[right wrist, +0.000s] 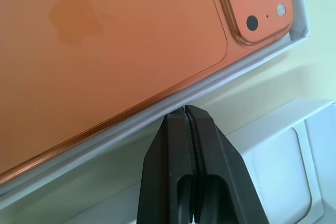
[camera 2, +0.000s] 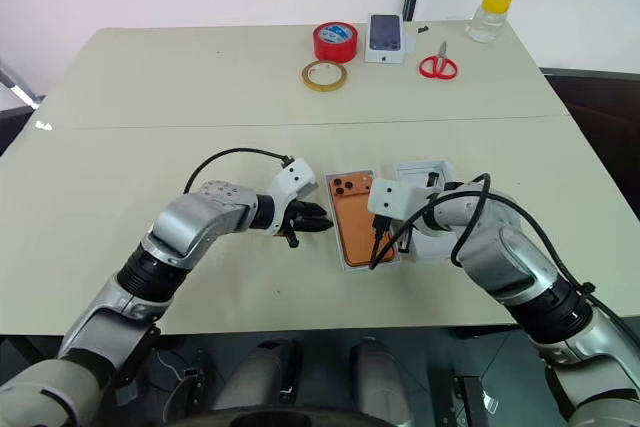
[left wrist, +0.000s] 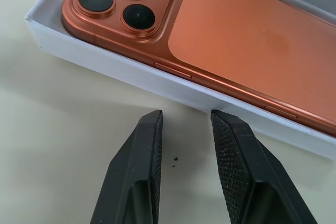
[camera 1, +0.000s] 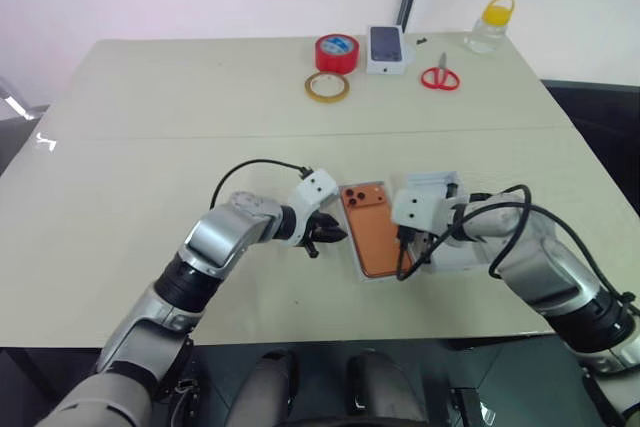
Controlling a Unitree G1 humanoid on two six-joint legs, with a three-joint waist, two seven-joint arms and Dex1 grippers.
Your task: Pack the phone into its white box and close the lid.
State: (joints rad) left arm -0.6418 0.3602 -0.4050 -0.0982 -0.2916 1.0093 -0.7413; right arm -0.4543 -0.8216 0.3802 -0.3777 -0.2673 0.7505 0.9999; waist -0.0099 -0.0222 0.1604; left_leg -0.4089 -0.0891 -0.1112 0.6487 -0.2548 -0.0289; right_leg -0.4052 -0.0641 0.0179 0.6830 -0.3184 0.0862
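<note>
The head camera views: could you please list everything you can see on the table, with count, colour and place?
phone: one, orange back up, lying in the white box near the front edge of the table.
white box: one, white, around the phone, between the two grippers.
white tray with insert: one, white, just right of the white box, partly behind the right arm.
tape roll: one, red, far side of the table.
tape ring: one, yellowish, in front of the red roll.
small box: one, white with a dark phone picture, right of the red roll.
scissors: one pair, red handles, right of the small box.
jar: one, clear with yellow lid, far right corner.
table: one, cream.
left gripper: black, open, at the box's left side.
right gripper: black, shut, at the box's right rim.
</note>
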